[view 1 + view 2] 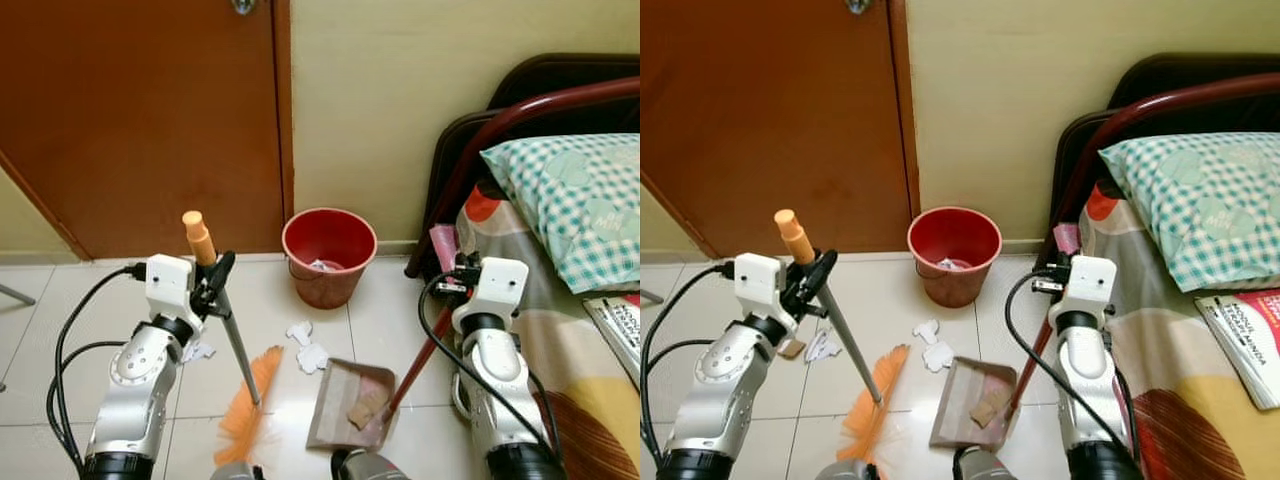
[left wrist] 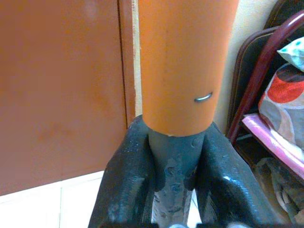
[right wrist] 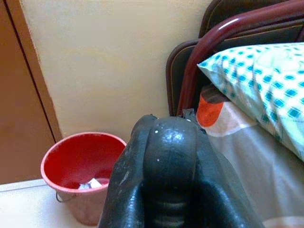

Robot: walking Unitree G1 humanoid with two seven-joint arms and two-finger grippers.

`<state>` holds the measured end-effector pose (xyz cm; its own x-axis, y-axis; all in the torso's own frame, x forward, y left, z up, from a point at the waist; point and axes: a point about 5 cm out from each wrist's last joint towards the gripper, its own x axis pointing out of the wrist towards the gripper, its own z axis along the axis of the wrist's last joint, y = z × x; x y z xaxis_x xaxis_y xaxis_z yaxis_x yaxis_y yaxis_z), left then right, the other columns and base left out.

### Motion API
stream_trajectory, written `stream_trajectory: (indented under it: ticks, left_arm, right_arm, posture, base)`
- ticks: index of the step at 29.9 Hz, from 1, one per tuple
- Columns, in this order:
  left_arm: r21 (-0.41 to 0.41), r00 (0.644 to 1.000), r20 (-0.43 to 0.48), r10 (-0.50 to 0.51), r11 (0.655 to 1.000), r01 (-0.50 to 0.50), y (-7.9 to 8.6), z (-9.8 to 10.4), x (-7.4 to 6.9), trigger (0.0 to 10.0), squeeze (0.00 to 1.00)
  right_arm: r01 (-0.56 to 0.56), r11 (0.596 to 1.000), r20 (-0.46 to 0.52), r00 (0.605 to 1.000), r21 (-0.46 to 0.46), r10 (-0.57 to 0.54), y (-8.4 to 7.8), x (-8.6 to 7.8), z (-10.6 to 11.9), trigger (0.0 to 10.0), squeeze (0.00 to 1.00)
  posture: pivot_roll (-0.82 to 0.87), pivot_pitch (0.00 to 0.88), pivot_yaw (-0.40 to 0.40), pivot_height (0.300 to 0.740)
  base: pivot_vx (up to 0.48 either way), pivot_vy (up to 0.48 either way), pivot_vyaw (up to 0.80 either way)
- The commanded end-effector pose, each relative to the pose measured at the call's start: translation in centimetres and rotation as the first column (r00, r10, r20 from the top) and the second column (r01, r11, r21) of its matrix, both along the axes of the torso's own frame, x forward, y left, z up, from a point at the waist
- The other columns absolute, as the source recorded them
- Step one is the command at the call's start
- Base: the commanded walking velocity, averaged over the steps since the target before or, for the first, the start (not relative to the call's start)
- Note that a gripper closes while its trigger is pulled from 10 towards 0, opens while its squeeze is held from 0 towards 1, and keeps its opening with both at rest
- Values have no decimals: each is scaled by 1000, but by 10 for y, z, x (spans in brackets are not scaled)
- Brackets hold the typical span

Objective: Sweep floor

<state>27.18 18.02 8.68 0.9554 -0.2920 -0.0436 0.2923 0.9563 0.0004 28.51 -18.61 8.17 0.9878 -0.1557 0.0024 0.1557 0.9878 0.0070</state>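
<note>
The sweeping looks to be in its gathering step: the dustpan, nearest the robot and in front of the red bucket, already holds a brown scrap, with the broom's orange bristles on the floor just to its left, so the next move likely calls for drawing the white paper scraps, lying between dustpan and bucket, back into it. The left wrist view shows the left pincer clamped tight on the grey shaft under the orange grip. In the right wrist view the right pincer is closed, presumably on the dustpan's red handle, and paper lies inside the bucket.
</note>
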Motion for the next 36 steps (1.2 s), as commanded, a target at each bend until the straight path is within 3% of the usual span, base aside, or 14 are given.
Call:
stream_trajectory:
  ticks: [1,18,25,36]
  left_arm:
    - [19,1000,2,-13,1000,13,-2,0,2,10000,0]
    - [14,1000,16,11,1000,-12,-2,0,1,10000,0]
    - [35,999,26,27,999,-28,0,4,5,10000,0]
    - [142,988,-7,152,979,-149,18,-5,2,10000,0]
  right_arm:
    - [-4,1000,28,1000,-5,5,-2,3,7,10000,0]
    - [-39,999,24,999,6,38,6,8,9,10000,0]
    - [-68,998,65,996,6,67,11,17,23,10000,0]
    - [-135,990,130,983,49,128,25,34,53,10000,0]
  posture:
    - [-88,18,21,740]
    - [-79,34,-13,740]
    - [-77,43,-6,740]
    - [-64,58,-9,740]
  base:
    - [0,247,-800]
    - [0,0,-785]
    - [0,0,0]
    - [0,0,0]
